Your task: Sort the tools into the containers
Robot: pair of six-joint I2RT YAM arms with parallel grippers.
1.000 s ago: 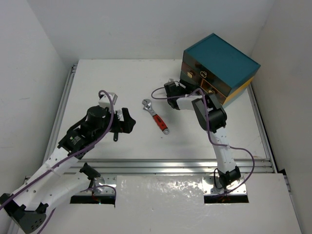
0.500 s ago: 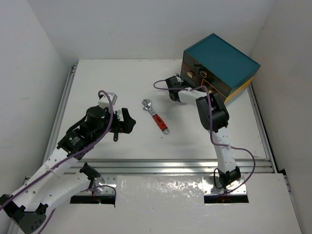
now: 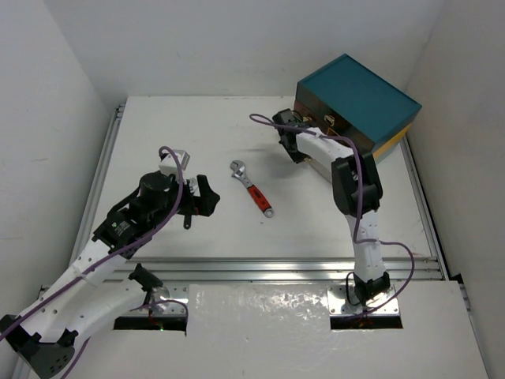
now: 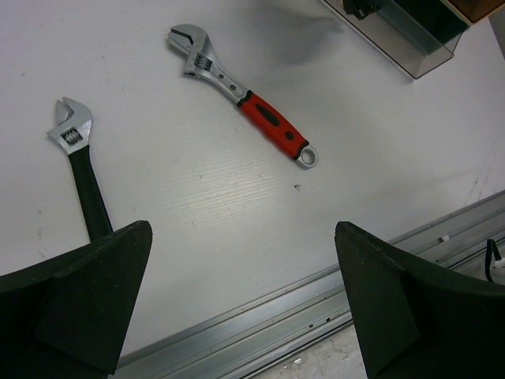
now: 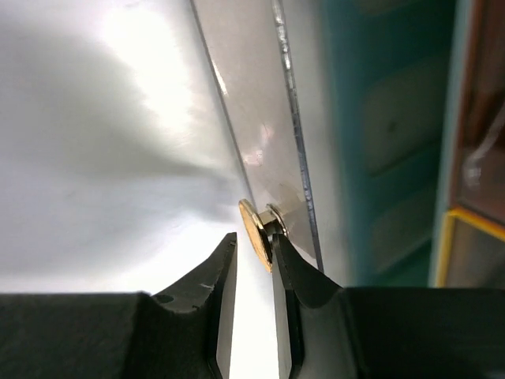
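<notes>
Since a second ago the right gripper (image 3: 286,125) has swung along the chest (image 3: 363,95) front and narrowed. Its jaws now pinch the cream knob (image 5: 254,230) of a clear drawer (image 5: 252,103). The left gripper (image 4: 243,237) hangs wide open, empty. The red wrench (image 3: 252,189) lies mid-table (image 3: 181,126).

Red-handled wrench (image 4: 245,99) and dark-handled wrench (image 4: 81,170) are silver-headed; chest (image 3: 359,95) top is teal.
</notes>
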